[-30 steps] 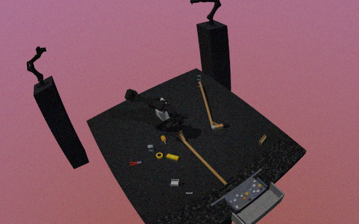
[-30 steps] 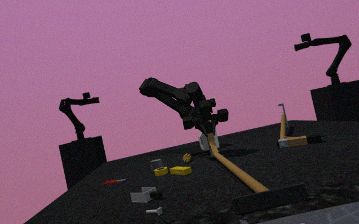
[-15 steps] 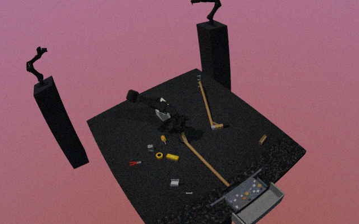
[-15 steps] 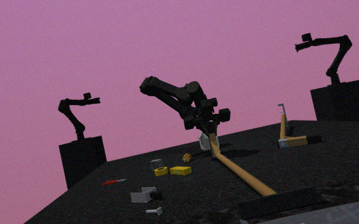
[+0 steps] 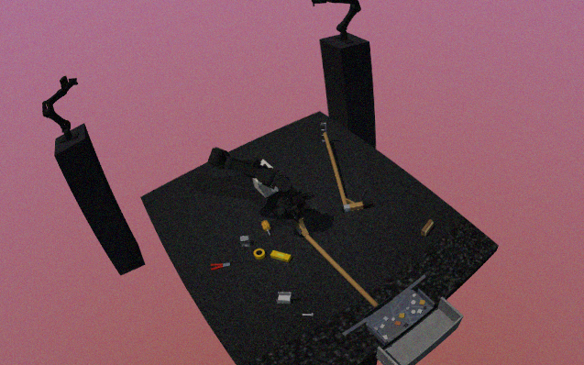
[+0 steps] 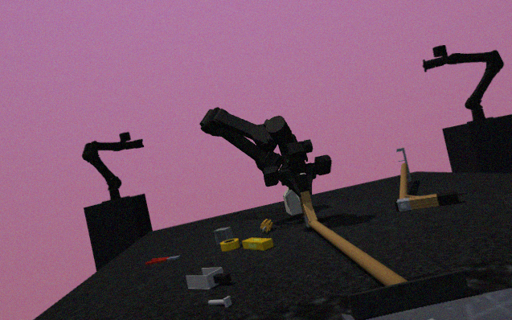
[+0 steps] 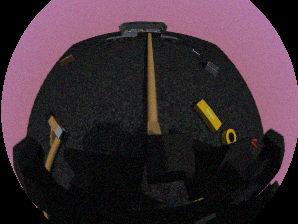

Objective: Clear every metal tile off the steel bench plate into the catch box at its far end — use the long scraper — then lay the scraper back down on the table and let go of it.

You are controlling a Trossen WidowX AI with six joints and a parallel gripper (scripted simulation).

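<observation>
My gripper (image 5: pixel 302 221) (image 6: pixel 305 190) (image 7: pixel 157 132) is shut on the raised wooden grip of the long scraper (image 5: pixel 339 268) (image 6: pixel 354 251) (image 7: pixel 152 85). Its handle slopes toward the steel bench plate (image 5: pixel 396 308) (image 6: pixel 494 307). The scraper's dark blade (image 6: pixel 410 293) is at the plate's near edge; whether it touches the plate cannot be told. Several small white, orange and dark tiles (image 5: pixel 402 315) lie spread over the plate. The catch box (image 5: pixel 426 337) (image 7: pixel 142 25) is at the far end, with no tiles visible inside. The fingertips are mostly dark.
A hooked wooden-handled tool (image 5: pixel 336 170) (image 6: pixel 403 181) lies to one side, with a wooden block (image 5: pixel 427 227) (image 7: pixel 67 60) farther out. On the other side are a yellow box (image 5: pixel 280 256) (image 6: pixel 257 244) (image 7: pixel 208 115), red pliers (image 5: pixel 216 266) and a grey bracket (image 5: pixel 284 298). Two other arms stand on pillars.
</observation>
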